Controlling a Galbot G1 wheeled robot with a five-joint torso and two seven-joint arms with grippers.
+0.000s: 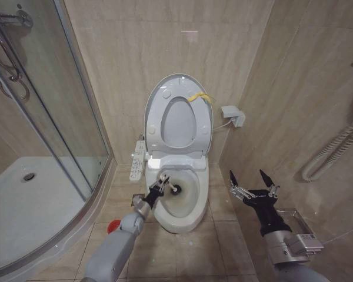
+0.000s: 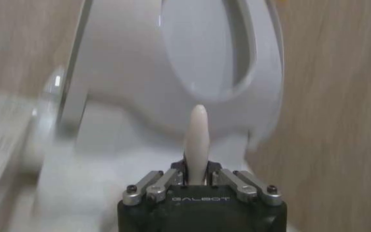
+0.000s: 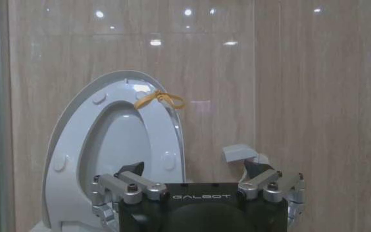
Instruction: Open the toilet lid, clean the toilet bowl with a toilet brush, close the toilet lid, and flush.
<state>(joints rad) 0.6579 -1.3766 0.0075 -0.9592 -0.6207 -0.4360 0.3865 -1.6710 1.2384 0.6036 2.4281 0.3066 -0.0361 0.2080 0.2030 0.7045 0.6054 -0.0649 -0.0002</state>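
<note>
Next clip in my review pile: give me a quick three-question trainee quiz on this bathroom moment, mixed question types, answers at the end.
1. True or false: the toilet lid is raised against the wall.
2. Which gripper holds the toilet brush? A) left gripper B) right gripper
3. Where is the brush's dark head?

Key
1. True; the lid stands up, its yellow strap at the rim.
2. A; the left gripper is shut on the handle, while the right gripper hangs open beside the toilet.
3. Inside the toilet bowl, near its stained inner surface.
</note>
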